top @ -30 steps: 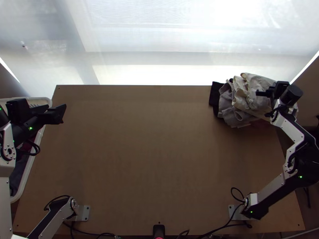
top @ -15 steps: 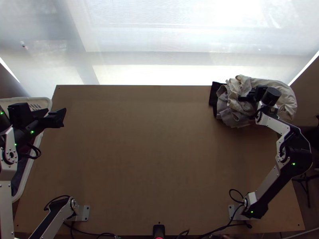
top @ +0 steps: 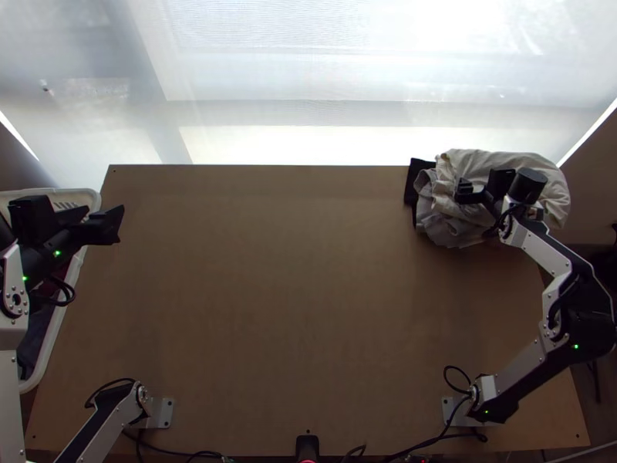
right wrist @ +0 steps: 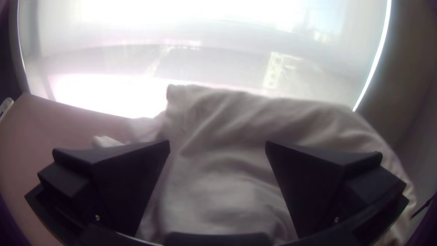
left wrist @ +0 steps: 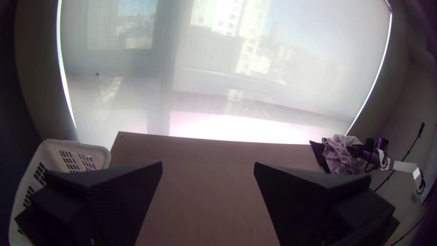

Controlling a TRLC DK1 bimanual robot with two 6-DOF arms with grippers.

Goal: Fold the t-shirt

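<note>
And here's the right gripper (top: 463, 192), fingers spread wide, poised over bunched cream cloth (top: 493, 160)! Grey cloth (top: 443, 228) crumples just beside its fingertips, dark cloth (top: 417, 171) a little beyond them; which one's the t-shirt, I can't tell. Across the desk (top: 285, 309), well apart, the left gripper (top: 106, 217) gapes open too, the white basket (top: 48, 351) near it.
</note>
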